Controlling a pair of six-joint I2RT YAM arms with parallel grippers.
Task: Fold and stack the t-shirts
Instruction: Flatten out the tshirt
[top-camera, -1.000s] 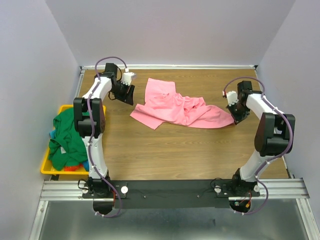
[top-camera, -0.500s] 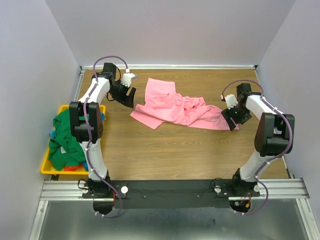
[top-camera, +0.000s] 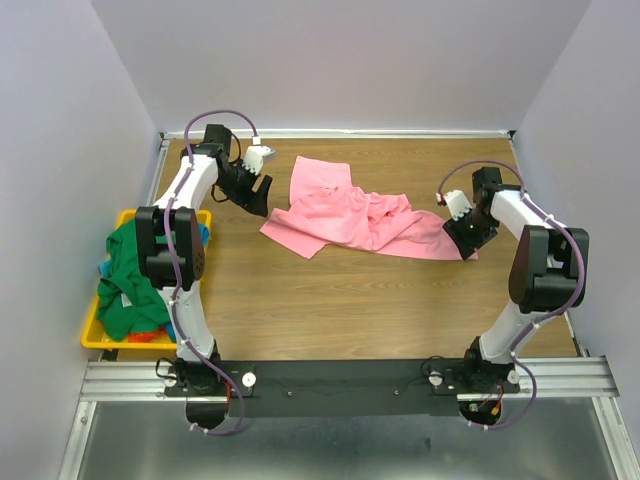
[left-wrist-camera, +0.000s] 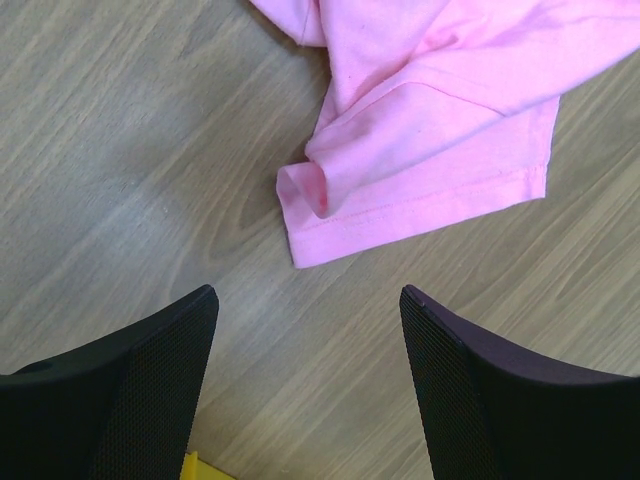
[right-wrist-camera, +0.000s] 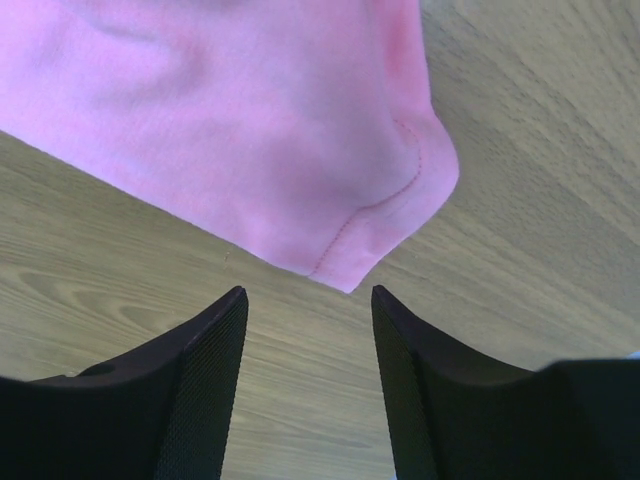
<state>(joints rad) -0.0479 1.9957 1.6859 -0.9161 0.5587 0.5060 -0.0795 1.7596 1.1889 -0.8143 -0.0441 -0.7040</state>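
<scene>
At table (top-camera: 350, 300) left edge, nearest the arm bases: yellow bin (top-camera: 88, 338) with the green t-shirt (top-camera: 125, 275) heaped in it and spilling over the rim. Blue cloth (top-camera: 204, 233) and orange cloth (top-camera: 150, 336) peek out around the green one; can't tell how many shirts those are.

Mid-depth, by the right edge: right claw (top-camera: 462, 240) low over the table, fingers apart, holding nothing. Right wrist view: fingertips (right-wrist-camera: 190, 380) straddle bare wood, and a rounded hemmed corner of the pink t-shirt (right-wrist-camera: 300, 150) lies just past the gap, not between the fingers.

Centre to far half of the table: pink t-shirt (top-camera: 350, 215) lying loose and crumpled, unfolded, running from beside the right claw across toward the far-left area, with one part reaching up toward the far edge.

Near the far-left corner: left claw (top-camera: 258, 195) just beside the shirt's left end, fingers wide apart, empty. Left wrist view: a sleeve-like flap of the pink t-shirt (left-wrist-camera: 430, 170) lies flat ahead of the fingers (left-wrist-camera: 150, 400), with bare wood between them.
</scene>
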